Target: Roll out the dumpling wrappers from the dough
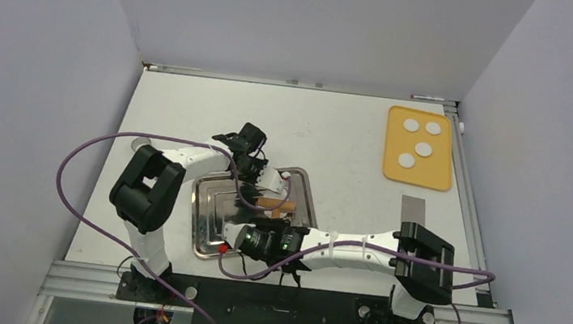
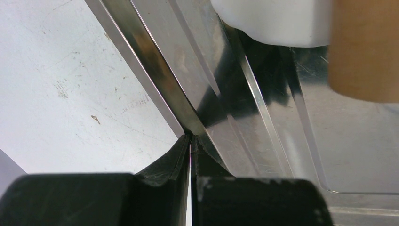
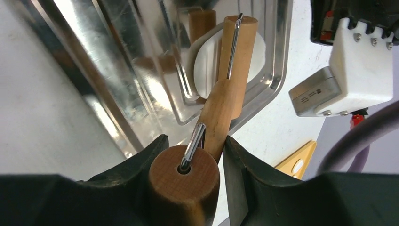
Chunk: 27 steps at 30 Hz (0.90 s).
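Four dumpling wrappers (image 1: 424, 149), small flat white discs, lie apart at the upper right of the top view. The white dough (image 3: 207, 70) lies flattened at upper centre of the right wrist view.

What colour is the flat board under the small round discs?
The flat board is yellow-orange; the top external view shows it best.

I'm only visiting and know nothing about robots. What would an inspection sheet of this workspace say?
Surface: white table, lightly scratched.
Job's things: white dough piece in the shiny steel tray, under the wooden rolling pin; four small round white discs on the yellow tray, far right.
Clutter: grey rectangle near the right arm.
Hands: left hand shut, tips at the steel tray's rim; right hand shut on the rolling pin's handle.
Cables: purple cables loop off both arms.
Surroundings: plain pale walls on three sides.
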### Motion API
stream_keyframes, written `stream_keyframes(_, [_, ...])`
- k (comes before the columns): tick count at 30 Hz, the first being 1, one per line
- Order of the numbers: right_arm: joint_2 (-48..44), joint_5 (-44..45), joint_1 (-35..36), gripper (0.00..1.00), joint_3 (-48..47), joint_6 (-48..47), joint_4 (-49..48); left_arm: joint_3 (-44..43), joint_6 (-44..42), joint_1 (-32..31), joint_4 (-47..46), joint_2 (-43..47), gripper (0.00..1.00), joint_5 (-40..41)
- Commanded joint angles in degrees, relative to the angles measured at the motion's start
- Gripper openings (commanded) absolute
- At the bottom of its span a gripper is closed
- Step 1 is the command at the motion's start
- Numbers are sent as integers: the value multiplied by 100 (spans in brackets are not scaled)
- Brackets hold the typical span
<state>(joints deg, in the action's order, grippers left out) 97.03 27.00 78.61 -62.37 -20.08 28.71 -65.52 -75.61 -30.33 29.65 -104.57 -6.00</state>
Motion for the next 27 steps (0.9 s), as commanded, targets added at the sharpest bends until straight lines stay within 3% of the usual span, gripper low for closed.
stream_keyframes(1, [157, -1351, 508, 8, 219, 729, 828, 280, 108, -61, 555, -345, 0, -349])
stream_keyframes(5, [-36, -1380, 609, 8, 548, 1014, 798, 274, 85, -61, 569, -337, 0, -335])
stream_keyframes(13, [531, -1343, -206, 8, -2, -66, 407, 280, 108, -35, 535, -310, 0, -322])
stream_keyframes(21, [165, -1505, 610, 8, 508, 950, 928, 243, 90, -35, 543, -370, 0, -346])
stream_keyframes(27, [317, -1492, 233, 8, 314, 535, 638, 258, 91, -35, 529, -354, 0, -328])
